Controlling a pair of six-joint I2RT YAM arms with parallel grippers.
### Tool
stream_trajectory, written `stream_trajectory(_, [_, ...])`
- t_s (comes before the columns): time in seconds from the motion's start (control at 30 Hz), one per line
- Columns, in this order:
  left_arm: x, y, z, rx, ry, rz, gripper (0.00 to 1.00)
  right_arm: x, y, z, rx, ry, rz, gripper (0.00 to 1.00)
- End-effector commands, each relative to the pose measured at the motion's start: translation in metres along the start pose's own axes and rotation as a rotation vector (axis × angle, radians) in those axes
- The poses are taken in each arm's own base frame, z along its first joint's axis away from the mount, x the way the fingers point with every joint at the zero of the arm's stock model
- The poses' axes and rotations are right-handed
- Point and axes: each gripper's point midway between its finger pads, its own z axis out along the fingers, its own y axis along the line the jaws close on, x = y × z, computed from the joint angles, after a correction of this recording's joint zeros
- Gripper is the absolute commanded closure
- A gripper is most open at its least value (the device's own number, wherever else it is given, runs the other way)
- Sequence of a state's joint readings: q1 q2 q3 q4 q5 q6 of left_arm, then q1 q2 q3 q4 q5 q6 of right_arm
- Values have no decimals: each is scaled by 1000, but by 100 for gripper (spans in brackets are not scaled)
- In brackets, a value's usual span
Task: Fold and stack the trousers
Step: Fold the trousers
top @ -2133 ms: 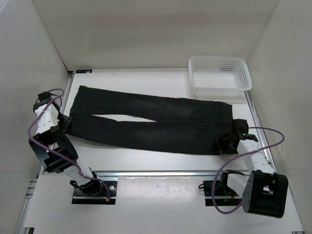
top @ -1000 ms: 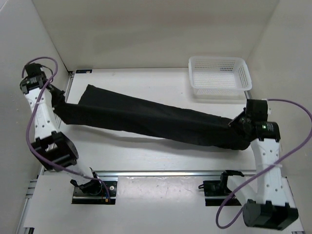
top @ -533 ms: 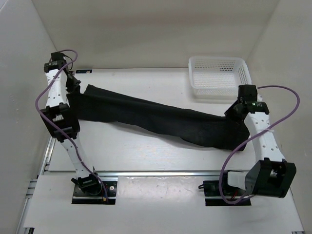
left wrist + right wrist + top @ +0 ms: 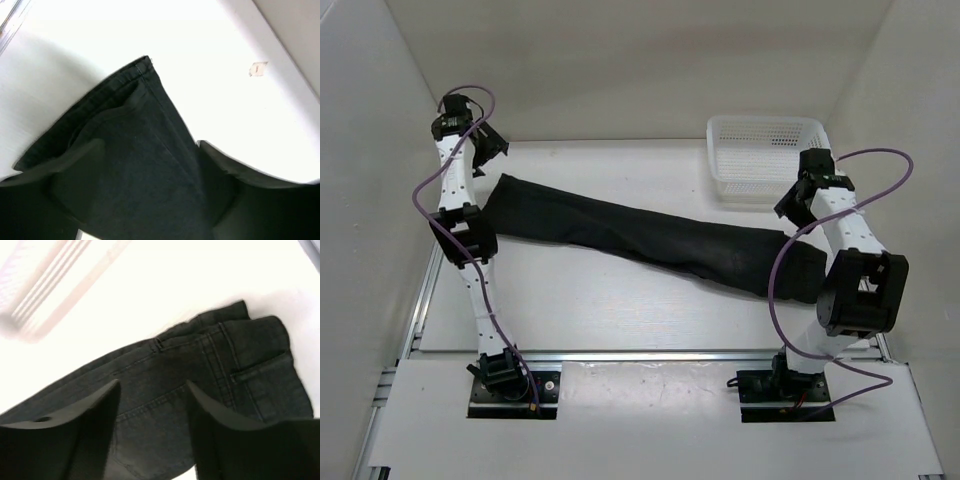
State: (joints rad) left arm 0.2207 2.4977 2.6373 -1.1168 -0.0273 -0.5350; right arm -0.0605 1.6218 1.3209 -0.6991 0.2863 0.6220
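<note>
The right fingers (image 4: 85,425) are spread wide and hold nothing. The waistband of the trousers (image 4: 650,238) lies flat on the desk (image 4: 620,310) just beyond their tips, probably set there so the lengthwise fold keeps its line. Farther off, the left fingers (image 4: 270,210) are likewise apart and empty above the layered leg hems, and the basket (image 4: 772,186) sits beyond the right fingers, apart from the cloth.

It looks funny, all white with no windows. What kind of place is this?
Probably a robot test lab, not a home. Two arms are bolted to a rail at the table edge, plain white walls box it in, and only trousers and a basket are there.
</note>
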Motion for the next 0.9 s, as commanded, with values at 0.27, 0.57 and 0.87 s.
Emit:
stream_trajectory(0.27, [36,22,-63,-51,44,112,81,37,-34,-34,-2,10,-7,46])
stream_trajectory(0.57, [123,95,-36,-247,254,0,44,74,-43,-52,-82,84,-58,59])
stream_trajectory(0.87, [116,101,3,-248,262,-58,27,71,-37,-59,-108,100,-77,56])
